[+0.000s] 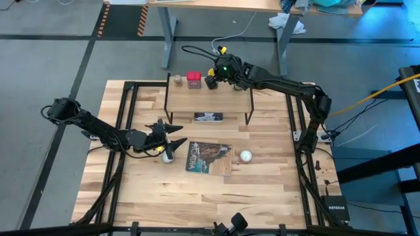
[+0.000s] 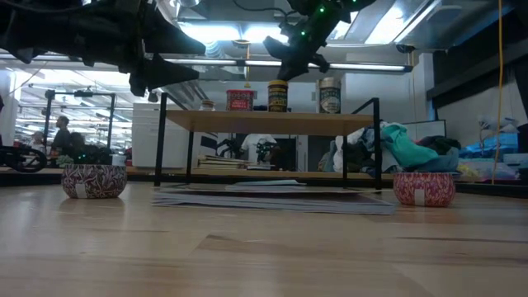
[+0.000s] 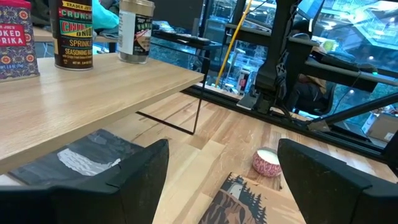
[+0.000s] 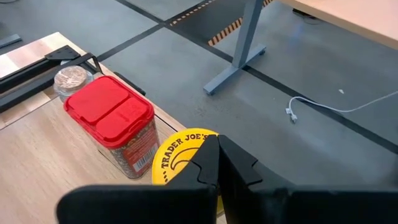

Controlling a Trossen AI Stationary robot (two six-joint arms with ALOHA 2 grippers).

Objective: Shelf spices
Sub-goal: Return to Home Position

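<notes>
All four spice pots stand on the shelf, in a row along its back edge. The little brown jar is nearest the left end, with the red tin beside it. The yellow jar follows near the middle, and the pale wide jar stands past it toward the right end.

The right pincer hangs just over the yellow jar. Its fingers are closed on each other with nothing between them. From bench height it looks clear of the lid, though how much room it has is hard to judge.

The left pincer is spread wide and empty. It sits over the bench just in front of the shelf's left front corner, with a candle tin close beside it.

The shelving looks done, so what remains is taking both arms home without knocking anything over.

- **Right arm:** it should rise straight up first. Only once well above the lids should it draw back toward the bench's right edge. A sideways sweep at this height could clip the yellow jar or the wide one next to it.
- **Left arm:** it should lift a little before pulling back toward the left edge. That keeps its open fingers away from the shelf leg and the candle tin, and clear of the book lying mid-bench.
</notes>
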